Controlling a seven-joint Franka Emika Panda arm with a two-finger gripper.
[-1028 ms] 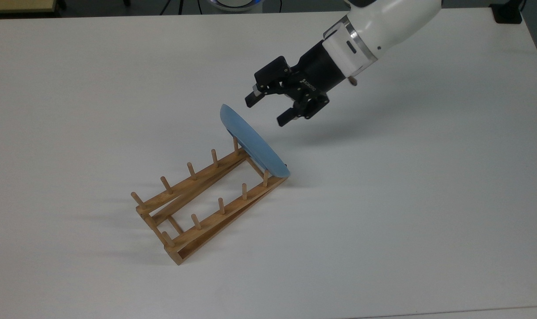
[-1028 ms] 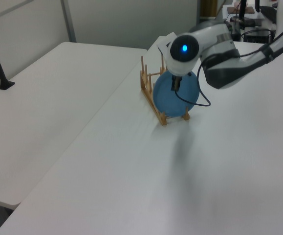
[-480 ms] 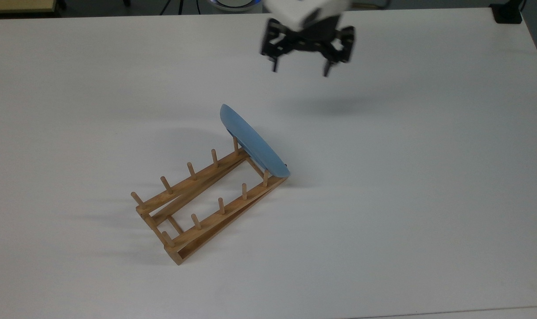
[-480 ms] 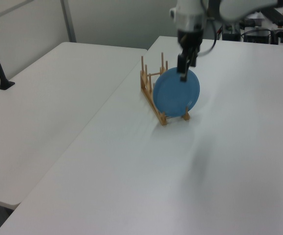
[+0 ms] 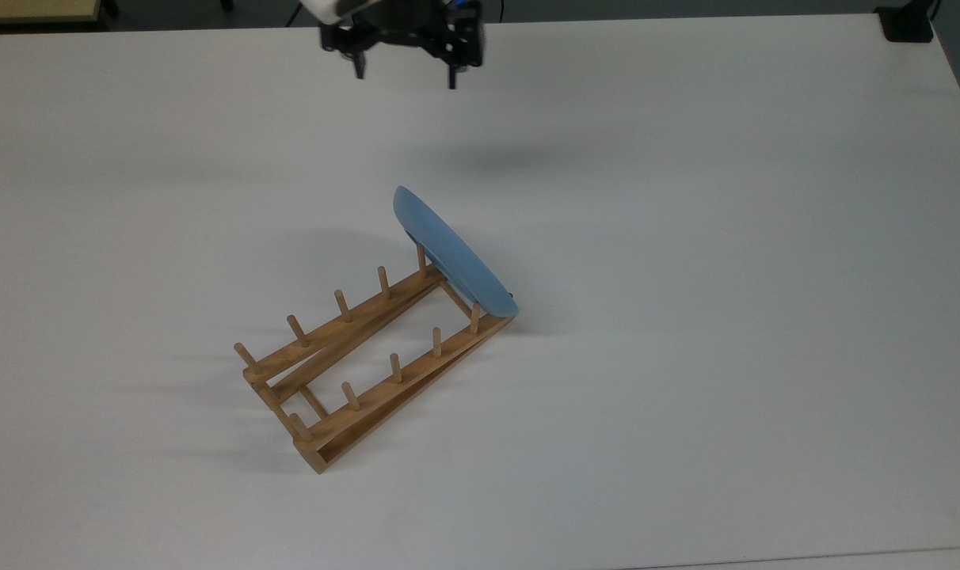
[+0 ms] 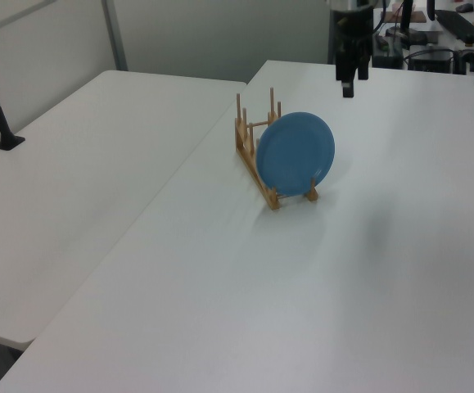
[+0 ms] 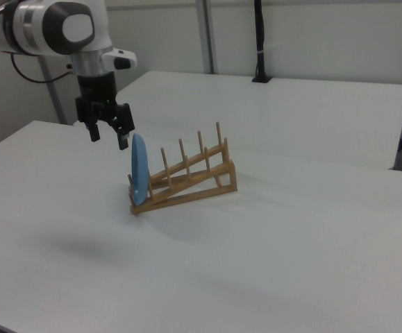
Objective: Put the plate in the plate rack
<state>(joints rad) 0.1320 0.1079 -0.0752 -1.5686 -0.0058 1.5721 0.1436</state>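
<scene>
Plate racked, gripper clear above the table.

The light-blue plate stands on edge at the end slot of the wooden plate rack, frame centre in the top view, leaning vs. the last pegs; its lower rim sits at the rack's end by the white table. The gripper, fingers spread wide w/ nothing between them, hangs at the top view's upper edge, up and slightly left of the plate, well apart. In the right view it hovers upper left, just above the plate's top rim. Placement looks done; the arm likely only needs to pull away.
</scene>
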